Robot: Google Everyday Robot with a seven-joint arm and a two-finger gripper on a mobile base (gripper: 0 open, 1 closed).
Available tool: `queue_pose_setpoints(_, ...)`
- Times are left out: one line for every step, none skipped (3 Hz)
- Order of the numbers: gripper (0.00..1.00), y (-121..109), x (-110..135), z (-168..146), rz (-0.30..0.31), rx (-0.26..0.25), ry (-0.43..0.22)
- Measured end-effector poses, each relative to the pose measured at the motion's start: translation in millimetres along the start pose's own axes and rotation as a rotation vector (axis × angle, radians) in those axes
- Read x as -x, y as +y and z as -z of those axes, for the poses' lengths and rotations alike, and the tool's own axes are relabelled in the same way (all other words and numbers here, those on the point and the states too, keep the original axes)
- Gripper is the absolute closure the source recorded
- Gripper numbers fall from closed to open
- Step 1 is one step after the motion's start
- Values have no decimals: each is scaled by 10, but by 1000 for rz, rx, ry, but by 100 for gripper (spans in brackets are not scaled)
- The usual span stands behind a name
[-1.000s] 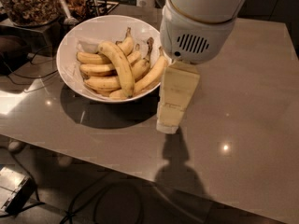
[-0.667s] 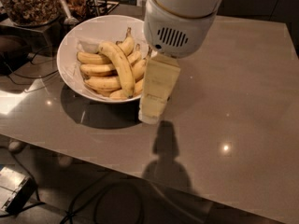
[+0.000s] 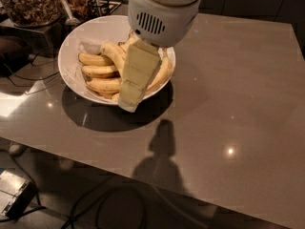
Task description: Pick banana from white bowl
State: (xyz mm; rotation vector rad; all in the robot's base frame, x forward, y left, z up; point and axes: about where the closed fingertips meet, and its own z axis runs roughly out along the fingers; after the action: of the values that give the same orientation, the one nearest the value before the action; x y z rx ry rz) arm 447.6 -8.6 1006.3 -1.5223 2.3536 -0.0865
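Note:
The white bowl [image 3: 68,46] stands at the back left of the grey table and holds several yellow bananas. The banana [image 3: 112,52], long, thick and curved, lies across the middle of the bowl, and its lower part is hidden behind my arm. Shorter bananas [image 3: 97,72] lie to its left and one [image 3: 163,72] to its right. My gripper [image 3: 129,100], cream-coloured under a white wrist housing [image 3: 159,18], hangs over the bowl's front right part, with its tip near the front rim.
A glass jar of granola [image 3: 28,4] and a spoon [image 3: 69,14] stand behind the bowl at the back left. Cables [image 3: 28,80] run along the table's left edge. A dark box [image 3: 14,193] and cables lie on the floor below the front edge.
My gripper has moved left, from beside the bowl's right rim to over the bowl, and now covers part of the bananas.

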Motion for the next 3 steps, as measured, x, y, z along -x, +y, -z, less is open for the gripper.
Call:
queue_pose_setpoints(0, 7, 112, -9, -15, -17, -23)
queue_pose_setpoints(0, 13, 412, -108, -53, -8, -23)
queue_pose_setpoints(0, -7, 649, -235, -93, 30, -12)
